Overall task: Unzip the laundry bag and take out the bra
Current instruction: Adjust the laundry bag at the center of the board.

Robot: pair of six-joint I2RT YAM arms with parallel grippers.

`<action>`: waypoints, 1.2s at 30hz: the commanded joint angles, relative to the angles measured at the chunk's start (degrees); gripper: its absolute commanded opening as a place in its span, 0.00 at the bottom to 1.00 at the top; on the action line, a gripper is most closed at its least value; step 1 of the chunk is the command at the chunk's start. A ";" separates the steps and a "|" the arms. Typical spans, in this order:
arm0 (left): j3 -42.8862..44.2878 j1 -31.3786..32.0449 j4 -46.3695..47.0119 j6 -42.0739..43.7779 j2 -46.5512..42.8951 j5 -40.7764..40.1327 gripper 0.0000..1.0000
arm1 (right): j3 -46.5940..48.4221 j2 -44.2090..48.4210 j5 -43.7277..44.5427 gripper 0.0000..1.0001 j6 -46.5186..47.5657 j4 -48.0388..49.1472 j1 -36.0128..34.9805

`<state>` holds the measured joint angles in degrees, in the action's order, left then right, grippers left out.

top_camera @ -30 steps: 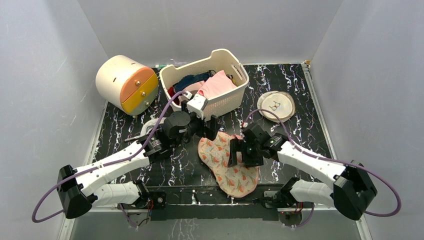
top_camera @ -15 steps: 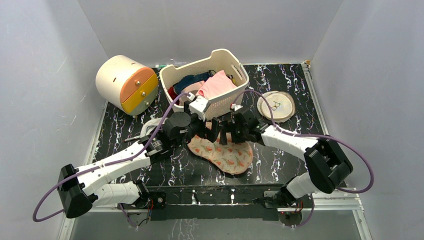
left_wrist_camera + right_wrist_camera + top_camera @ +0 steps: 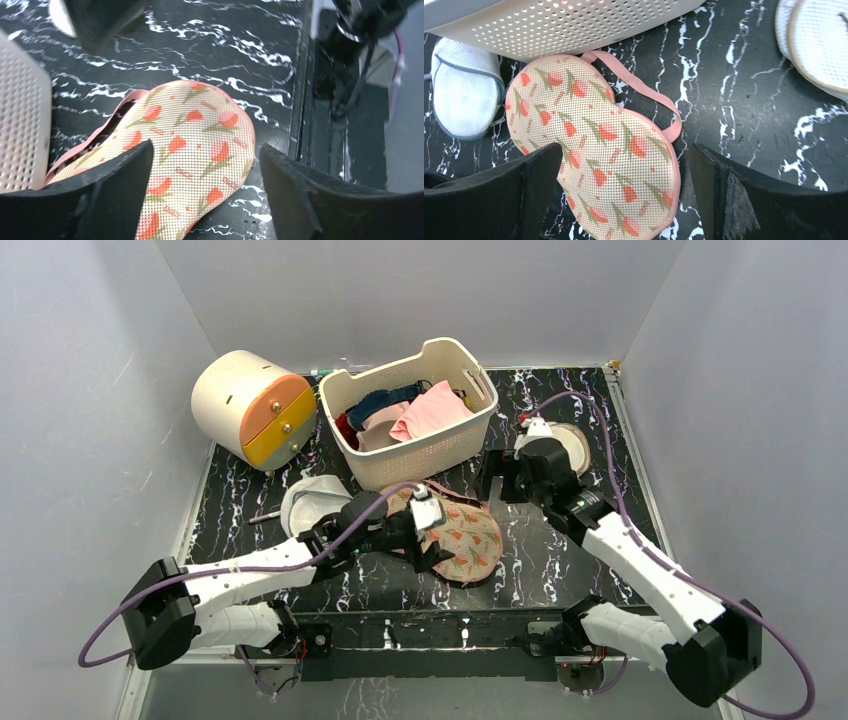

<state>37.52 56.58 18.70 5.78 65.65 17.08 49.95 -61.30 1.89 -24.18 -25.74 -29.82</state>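
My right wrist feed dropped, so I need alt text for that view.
The laundry bag, floral, lies flat on the black marbled table, framed between the open fingers of the right gripper. The white basket runs along the top, a white mesh bag lies left, round mesh discs top right.

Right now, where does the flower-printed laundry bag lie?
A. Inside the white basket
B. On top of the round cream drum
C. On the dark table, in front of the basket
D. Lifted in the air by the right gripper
C: the laundry bag lies flat on the dark marbled table, just in front of the white basket, not inside it.
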 commanded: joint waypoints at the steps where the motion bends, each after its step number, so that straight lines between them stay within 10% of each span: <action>1: -3.35 2.20 7.59 13.87 0.56 8.66 0.69 | -2.25 5.47 6.89 0.98 -2.86 -2.37 0.37; 28: -6.10 11.45 16.47 28.92 22.04 -5.84 0.47 | -8.21 16.15 1.71 0.98 -6.79 -2.51 0.47; 36: -2.67 11.45 14.87 27.05 26.16 -16.29 0.15 | -9.27 16.43 3.28 0.98 -8.85 -3.57 0.51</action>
<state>32.12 68.05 32.82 33.93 91.02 6.74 41.34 -45.47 4.10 -31.16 -30.33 -29.52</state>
